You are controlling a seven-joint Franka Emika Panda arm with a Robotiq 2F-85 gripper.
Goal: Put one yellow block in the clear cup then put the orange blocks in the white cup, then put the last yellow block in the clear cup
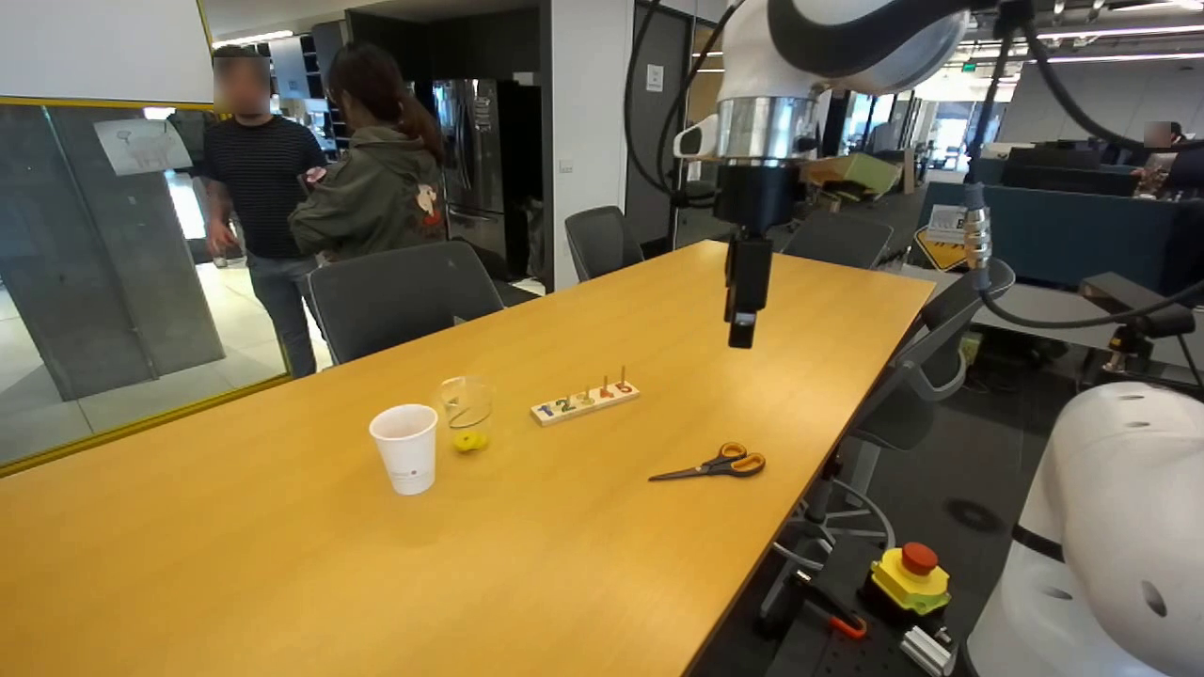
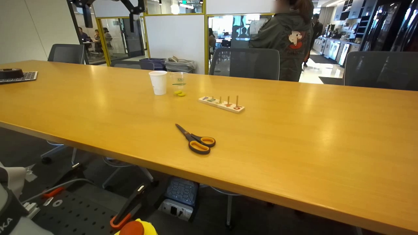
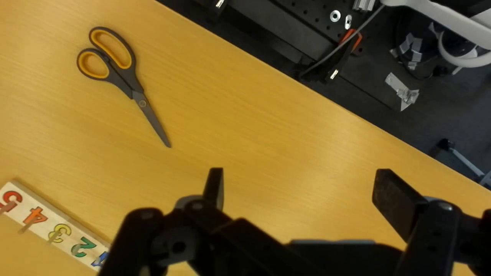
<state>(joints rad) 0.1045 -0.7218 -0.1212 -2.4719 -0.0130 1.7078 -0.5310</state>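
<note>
The white cup [image 1: 406,451] stands upright on the table and also shows in an exterior view [image 2: 158,83]. The clear cup [image 1: 467,402] stands upright close beside it, also seen in an exterior view [image 2: 179,79]. Yellow blocks [image 1: 469,441] show low through the clear wall, at the cup's bottom; they show in an exterior view too [image 2: 180,93]. No orange blocks show; the inside bottom of the white cup is hidden. My gripper [image 3: 300,171] is open and empty, high above the table and away from both cups. It also shows in both exterior views [image 1: 741,329] [image 2: 109,24].
Scissors with orange-lined handles [image 3: 115,63] lie on the table [image 3: 268,126]. A wooden number board with upright pegs [image 1: 585,402] lies between the scissors and cups, also at the wrist view's lower left [image 3: 53,226]. A keyboard [image 2: 29,76] lies far left. Chairs [image 1: 404,296] surround the table.
</note>
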